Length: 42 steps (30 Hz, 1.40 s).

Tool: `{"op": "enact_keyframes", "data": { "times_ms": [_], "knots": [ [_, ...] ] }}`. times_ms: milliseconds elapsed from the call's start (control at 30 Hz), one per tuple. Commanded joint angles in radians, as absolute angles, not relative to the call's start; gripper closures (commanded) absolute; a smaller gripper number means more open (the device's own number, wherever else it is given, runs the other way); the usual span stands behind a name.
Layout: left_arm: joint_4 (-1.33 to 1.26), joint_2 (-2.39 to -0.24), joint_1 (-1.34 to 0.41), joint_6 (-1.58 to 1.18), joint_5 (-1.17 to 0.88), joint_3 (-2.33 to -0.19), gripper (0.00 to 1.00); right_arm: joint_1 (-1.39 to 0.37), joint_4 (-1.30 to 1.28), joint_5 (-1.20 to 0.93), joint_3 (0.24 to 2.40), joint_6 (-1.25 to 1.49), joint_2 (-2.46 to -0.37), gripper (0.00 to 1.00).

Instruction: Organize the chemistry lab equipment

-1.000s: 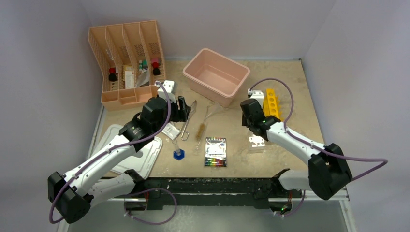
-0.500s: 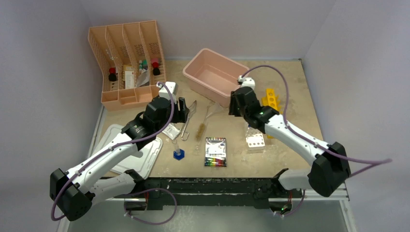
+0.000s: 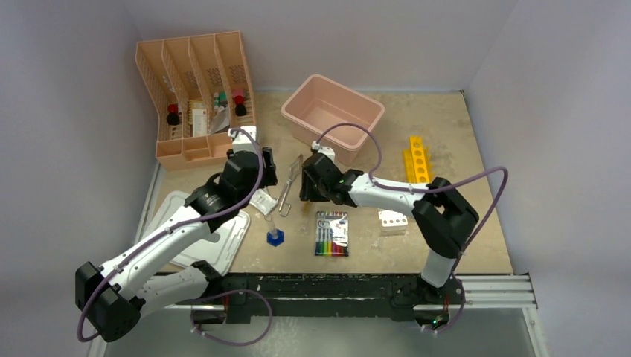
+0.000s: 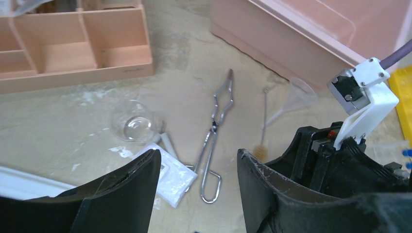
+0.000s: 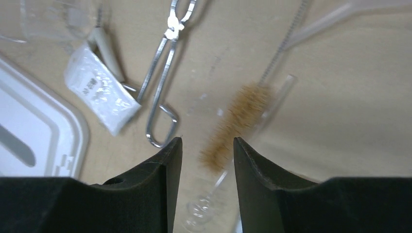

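Right gripper (image 5: 206, 144): jaws spread, hovering over brown bristle brush (image 5: 234, 122) beside metal tongs (image 5: 163, 73) | Left gripper (image 4: 197, 155): spread, empty | Technique: straddle the bristles squarely, avoiding the thin glass rod (image 5: 279, 94) alongside

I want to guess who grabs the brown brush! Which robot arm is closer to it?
Right. The right fingers hang open straight above the brush. The left fingers hover off to its side, over the metal tongs.
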<state>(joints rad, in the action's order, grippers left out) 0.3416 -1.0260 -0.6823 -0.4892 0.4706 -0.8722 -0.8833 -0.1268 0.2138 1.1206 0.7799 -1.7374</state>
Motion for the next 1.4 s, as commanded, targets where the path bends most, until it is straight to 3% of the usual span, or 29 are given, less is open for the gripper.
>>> {"op": "enact_keyframes", "data": {
  "times_ms": [0, 100, 200, 367, 600, 867, 967, 1200, 1367],
  "knots": [
    [0.388, -0.955, -0.677, -0.550, 0.664, -0.918, 0.42, -0.902, -0.028, 0.110, 1.228, 0.773, -1.766, 0.55],
    [0.436, -0.912, -0.676, -0.525, 0.668, -0.982, 0.42, -0.927, 0.035, 0.061, 1.192, 0.644, -1.746, 0.55],
    [0.511, -0.899, -0.677, -0.490, 0.644, -1.066, 0.42, -0.955, 0.216, -0.008, 1.053, 0.461, -1.680, 0.64],
    [0.577, -0.887, -0.676, -0.487, 0.563, -1.130, 0.40, -1.005, 0.372, -0.116, 0.912, 0.284, -1.629, 0.55],
    [0.608, -0.897, -0.677, -0.499, 0.521, -1.186, 0.39, -1.142, 0.731, -0.040, 0.783, 0.050, -1.669, 0.43],
    [0.621, -0.919, -0.675, -0.479, 0.520, -1.204, 0.38, -1.175, 1.082, -0.076, 0.784, -0.087, -1.841, 0.40],
    [0.630, -0.917, -0.676, -0.474, 0.526, -1.203, 0.38, -1.174, 1.135, -0.062, 0.780, -0.088, -1.867, 0.47],
    [0.612, -0.906, -0.675, -0.469, 0.526, -1.186, 0.38, -1.174, 1.114, -0.107, 0.740, -0.054, -1.824, 0.79],
    [0.587, -0.889, -0.675, -0.485, 0.528, -1.157, 0.38, -1.172, 0.948, -0.169, 0.759, -0.009, -1.717, 0.92]
  ]
}}
